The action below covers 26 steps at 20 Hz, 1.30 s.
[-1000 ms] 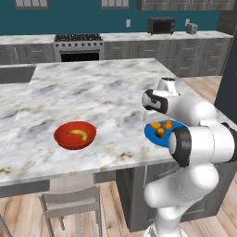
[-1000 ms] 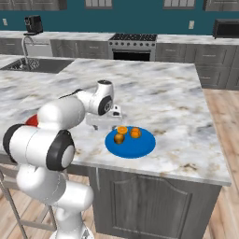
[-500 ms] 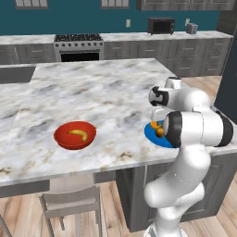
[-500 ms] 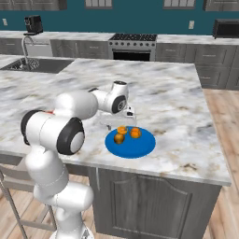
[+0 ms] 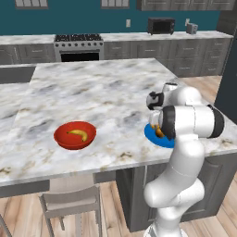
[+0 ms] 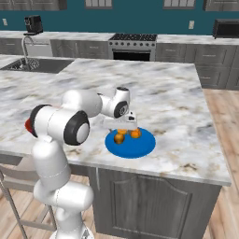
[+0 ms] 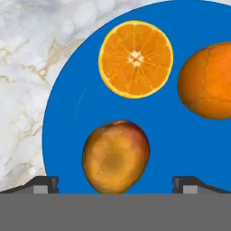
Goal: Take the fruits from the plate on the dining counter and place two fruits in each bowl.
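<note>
On the marble dining counter (image 5: 102,88) lies the blue plate (image 6: 140,147), near the front edge. My gripper (image 6: 127,127) hangs just above it, open, pointing down. In the hand view a brownish-orange fruit (image 7: 115,155) sits between my fingertips (image 7: 43,184), with nothing gripped. A halved orange (image 7: 136,59) and a whole orange (image 7: 207,81) lie farther out on the plate (image 7: 180,144). The red bowl (image 5: 60,136) sits to the left with the yellow banana (image 5: 78,134) inside. My arm hides most of the plate (image 5: 152,134) in the left base view.
The plate sits close to the counter's front edge (image 6: 154,170). A stool (image 5: 69,199) stands below the counter under the red bowl. A stove (image 5: 77,44) is at the far back counter, and a sink (image 6: 37,65) is in the same marble counter as the plate.
My arm has swung over to the blue plate and the hand has come down above the fruits. The jaws have stayed open.
</note>
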Tool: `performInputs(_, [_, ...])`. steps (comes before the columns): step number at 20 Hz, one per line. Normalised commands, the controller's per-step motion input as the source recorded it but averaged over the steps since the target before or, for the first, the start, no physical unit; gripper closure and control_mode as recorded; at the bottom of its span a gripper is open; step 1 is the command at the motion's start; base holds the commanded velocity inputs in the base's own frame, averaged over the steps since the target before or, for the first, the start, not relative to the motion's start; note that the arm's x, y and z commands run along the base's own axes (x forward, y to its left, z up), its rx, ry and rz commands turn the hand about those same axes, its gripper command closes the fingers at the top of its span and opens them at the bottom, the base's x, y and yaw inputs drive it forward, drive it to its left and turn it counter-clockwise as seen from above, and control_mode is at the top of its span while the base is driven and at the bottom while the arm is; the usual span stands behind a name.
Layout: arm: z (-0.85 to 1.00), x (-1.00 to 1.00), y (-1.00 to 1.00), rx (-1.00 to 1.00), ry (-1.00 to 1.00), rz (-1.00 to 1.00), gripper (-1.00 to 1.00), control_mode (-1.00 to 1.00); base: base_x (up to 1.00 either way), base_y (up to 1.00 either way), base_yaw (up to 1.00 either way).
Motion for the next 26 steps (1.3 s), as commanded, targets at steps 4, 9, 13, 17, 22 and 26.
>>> performInputs(4, [-0.25,0.01,0.0,0.0,0.03,0.0,-1.0,-1.0,0.0,0.0,0.0])
performInputs(9, [-0.22,0.0,0.0,0.0,0.05,0.0,-1.0,-1.0,0.0,0.0,0.0])
performInputs(13, [-0.15,0.0,0.0,0.0,0.03,0.0,-1.0,-1.0,0.0,0.0,0.0])
performInputs(17, [-0.16,0.0,0.0,0.0,0.0,0.0,1.0,-1.0,0.0,0.0,0.0])
performInputs(22, [0.04,-0.02,0.0,0.0,0.0,0.0,1.0,-1.0,0.0,0.0,0.0])
performInputs(26, [0.77,-0.27,0.03,0.0,0.0,0.0,1.0,-1.0,0.0,0.0,0.0])
